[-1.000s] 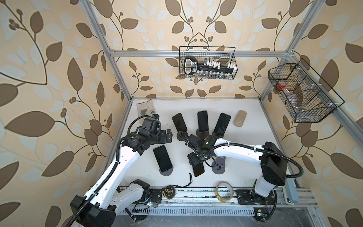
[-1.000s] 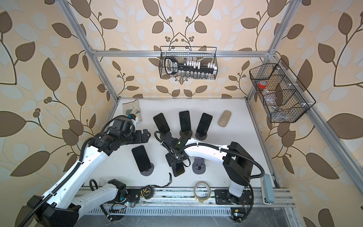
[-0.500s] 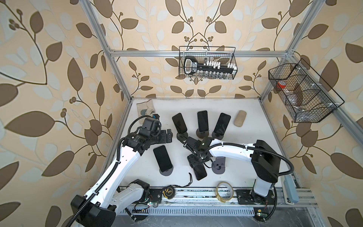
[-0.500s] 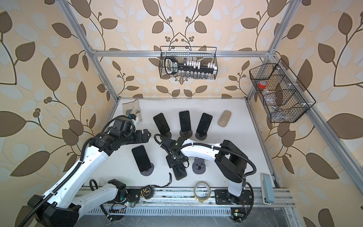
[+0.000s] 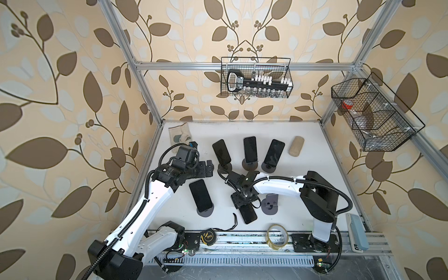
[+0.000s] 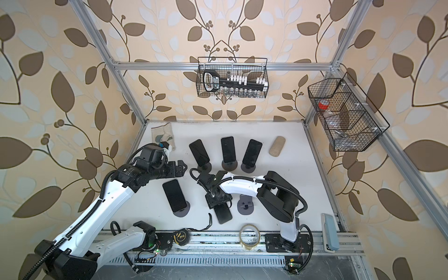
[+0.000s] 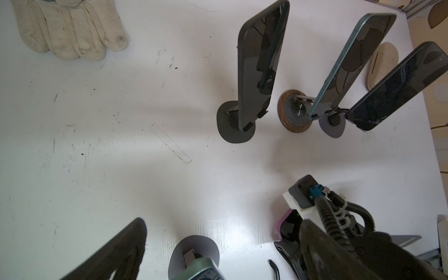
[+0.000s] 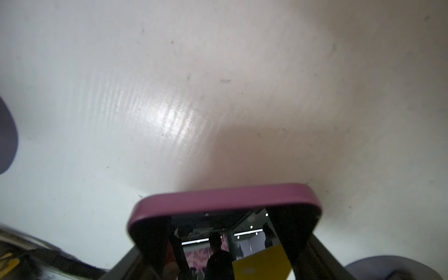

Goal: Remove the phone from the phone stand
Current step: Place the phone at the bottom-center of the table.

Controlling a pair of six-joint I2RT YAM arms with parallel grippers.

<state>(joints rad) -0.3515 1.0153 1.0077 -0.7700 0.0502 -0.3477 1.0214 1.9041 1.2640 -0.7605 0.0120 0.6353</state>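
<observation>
The right tool [image 5: 244, 204] is closed with its fingers still wide apart on the phone [image 5: 247, 215], a dark one with a pink rim. In the right wrist view this rim lies across between the two fingers [image 8: 150, 238]. The phone is off the stand [image 5: 270, 206], which is bare just beside it on the robot's right. The phone sits low over the white surface [image 5: 315, 145] and its free end points toward the front rail; whether it touches the surface I cannot tell. The left tool [image 5: 206, 168] hangs with its jaws wide and holds nothing, well apart from the phone.

On the other side of the held phone a second phone [image 5: 200, 195] leans on its own stand; a black strap [image 5: 233, 221] lies on the surface between the two, near the held phone's free end. Behind the right tool a row of three phones [image 5: 250, 149] leans on stands, and the arm's wrist and cable come near them. A glove [image 5: 180, 135] lies in the far left corner; a beige case [image 5: 296, 146] lies at the right end of the row. A roll of tape [image 5: 277, 236] and a tape measure [image 5: 209, 234] sit on the front rail.
</observation>
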